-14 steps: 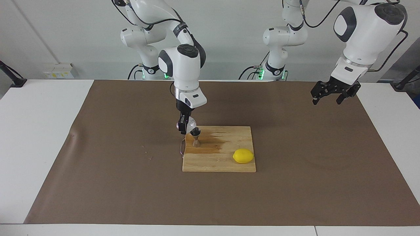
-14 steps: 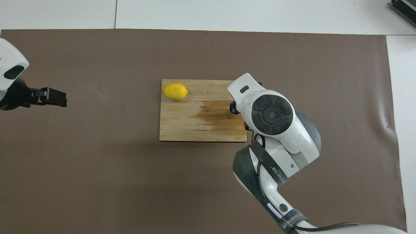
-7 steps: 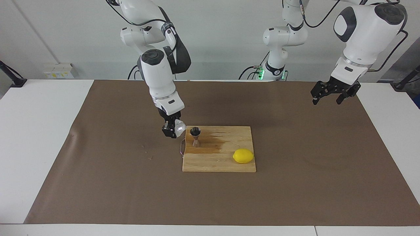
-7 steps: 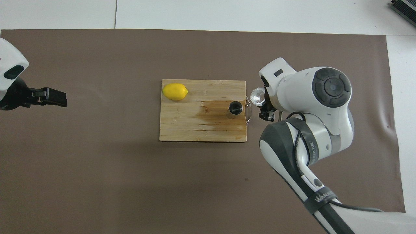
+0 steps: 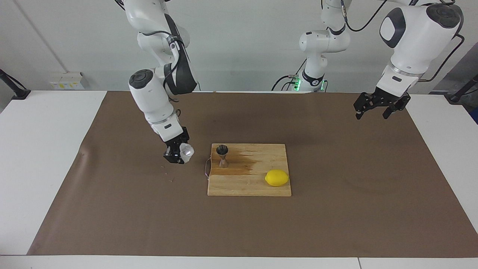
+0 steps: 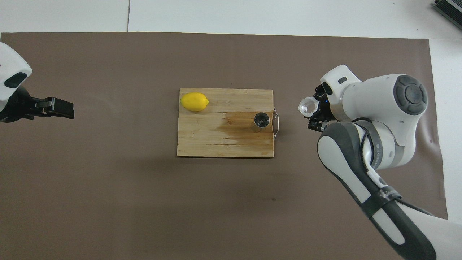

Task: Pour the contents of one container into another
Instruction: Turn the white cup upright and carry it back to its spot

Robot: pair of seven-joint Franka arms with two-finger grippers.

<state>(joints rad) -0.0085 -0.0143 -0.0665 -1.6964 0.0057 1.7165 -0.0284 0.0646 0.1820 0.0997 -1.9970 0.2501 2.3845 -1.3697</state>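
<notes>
Wooden cutting board (image 5: 249, 170) (image 6: 223, 122) sits mid-table on a brown mat (image 5: 112, 209) (image 6: 108, 202), wide bare mat on every side of it. Steel jigger (image 5: 222, 155) (image 6: 261, 120) stands upright on the board near the edge toward the right arm's end, on a dark wet stain. Lemon (image 5: 276, 178) (image 6: 194, 101) lies on the board's corner toward the left arm's end, farther from the robots than the jigger.

Right gripper (image 5: 178, 154) (image 6: 313, 112) is clamped on the glass cup (image 5: 186, 151) (image 6: 307, 106), tilted, over bare mat just off the board's edge, apart from the jigger.

Left gripper (image 5: 377, 112) (image 6: 59, 108) waits raised over the mat near its own end of the table, fingers spread, holding nothing.
</notes>
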